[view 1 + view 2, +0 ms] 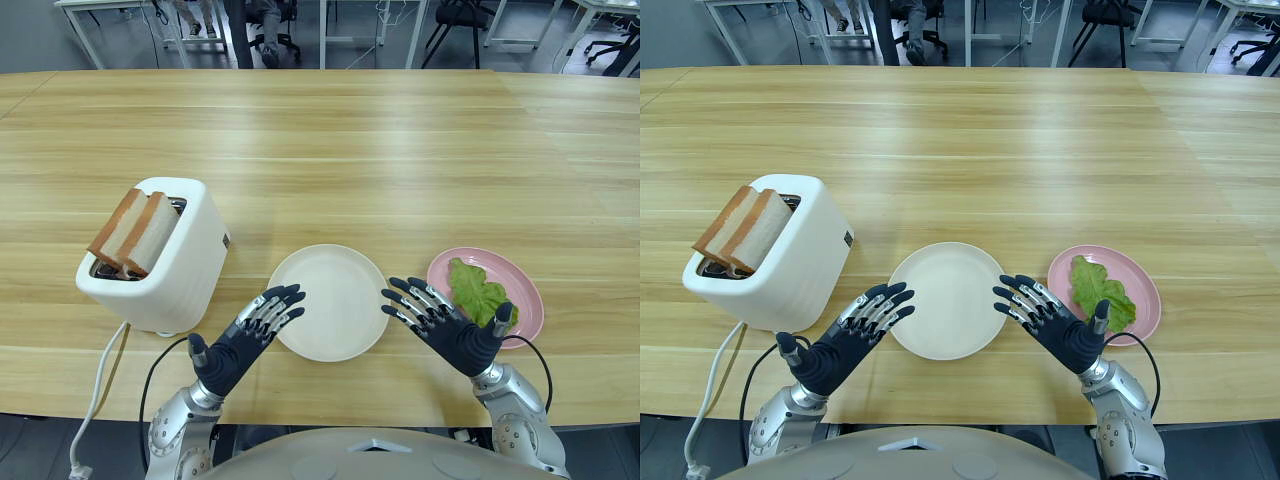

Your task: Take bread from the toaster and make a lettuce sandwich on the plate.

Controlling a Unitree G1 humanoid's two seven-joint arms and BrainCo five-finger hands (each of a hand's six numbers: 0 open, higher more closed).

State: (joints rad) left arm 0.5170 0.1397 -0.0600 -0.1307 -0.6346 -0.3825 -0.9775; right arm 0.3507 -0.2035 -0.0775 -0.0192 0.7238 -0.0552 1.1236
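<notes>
A white toaster [175,270] stands at the left with two slices of bread [133,232] sticking up out of its slots. In the middle near the front edge lies an empty cream plate [330,300]. A pink plate [515,285] to its right carries a green lettuce leaf [477,292]. My left hand [243,340] hovers open at the cream plate's left rim, fingers spread, holding nothing. My right hand [440,325] is open between the two plates, fingers over the cream plate's right rim, thumb near the lettuce.
The toaster's white cable [100,385] runs off the front edge at the left. A wide wooden table [330,150] stretches bare behind the plates. Chairs and desk legs [270,35] stand in the room beyond the far edge.
</notes>
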